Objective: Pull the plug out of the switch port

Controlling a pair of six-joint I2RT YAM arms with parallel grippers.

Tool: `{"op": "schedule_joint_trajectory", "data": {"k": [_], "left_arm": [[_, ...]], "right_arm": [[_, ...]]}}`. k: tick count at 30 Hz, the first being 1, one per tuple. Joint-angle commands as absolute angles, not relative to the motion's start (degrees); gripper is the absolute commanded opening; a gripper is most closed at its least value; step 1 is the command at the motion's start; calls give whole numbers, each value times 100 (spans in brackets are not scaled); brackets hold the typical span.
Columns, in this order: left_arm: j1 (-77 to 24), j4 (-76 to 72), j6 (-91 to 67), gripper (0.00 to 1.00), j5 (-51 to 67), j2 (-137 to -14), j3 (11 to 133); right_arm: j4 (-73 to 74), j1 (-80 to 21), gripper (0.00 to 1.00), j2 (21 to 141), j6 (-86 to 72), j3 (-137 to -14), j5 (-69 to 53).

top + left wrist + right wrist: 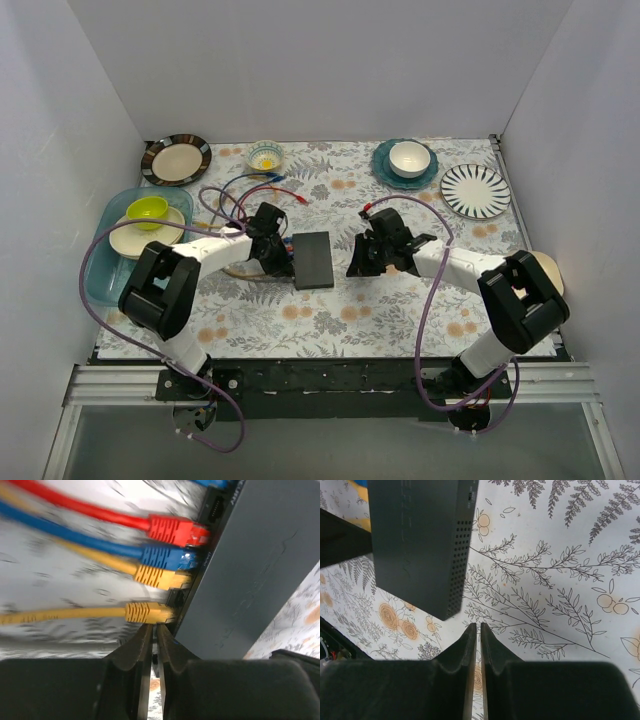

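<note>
The switch (312,260) is a flat black box lying mid-table. It also shows in the left wrist view (260,570) and the right wrist view (420,540). Red (177,531), blue (165,557) and yellow (157,576) plugs sit in sockets along its left edge. A second yellow plug (147,612) lies at a lower socket; I cannot tell whether it is seated. My left gripper (155,626) is shut on a grey cable's plug, its tips just under that yellow plug. My right gripper (480,626) is shut and empty, over the cloth just right of the switch's corner.
Cables (245,190) run from the switch toward the back left. A blue tray (100,270) with a plate and green bowl stands at left. A dark-rimmed plate (176,158), small bowl (265,154), teal plate with white bowl (407,160) and striped plate (476,190) line the back.
</note>
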State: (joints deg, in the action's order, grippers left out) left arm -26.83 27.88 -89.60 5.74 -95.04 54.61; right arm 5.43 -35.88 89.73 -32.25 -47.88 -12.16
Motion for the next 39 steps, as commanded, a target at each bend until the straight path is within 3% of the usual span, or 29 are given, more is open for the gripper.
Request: {"op": "schedule_joint_trajectory", "data": {"k": [1, 15, 19, 22, 28, 32, 39], "left_arm": [[-3373, 2620, -8973, 8, 949, -9878, 5607], [-3920, 2636, -8842, 9, 977, -10284, 6836], [-3701, 3128, -8763, 29, 396, -9985, 7627], [-3289, 3121, -8806, 34, 202, -9730, 7760], [-2471, 3566, -8605, 34, 71, -10501, 8252], [-2303, 3709, -8377, 32, -149, -11030, 8446], [-2294, 3568, -8148, 31, 183, -11592, 8411]], "right_arm": [[483, -3604, 14, 8649, -3164, -4633, -1160], [1265, -3595, 14, 6778, -2795, -4254, -369], [1406, -3673, 15, 6259, -2655, -4078, -466], [1494, -3823, 15, 6057, -2584, -3850, -352], [1275, -4200, 11, 5994, -2768, -3463, -501], [1108, -4578, 1, 6318, -2839, -3533, -343], [607, -4790, 1, 7259, -3093, -3735, -518]]}}
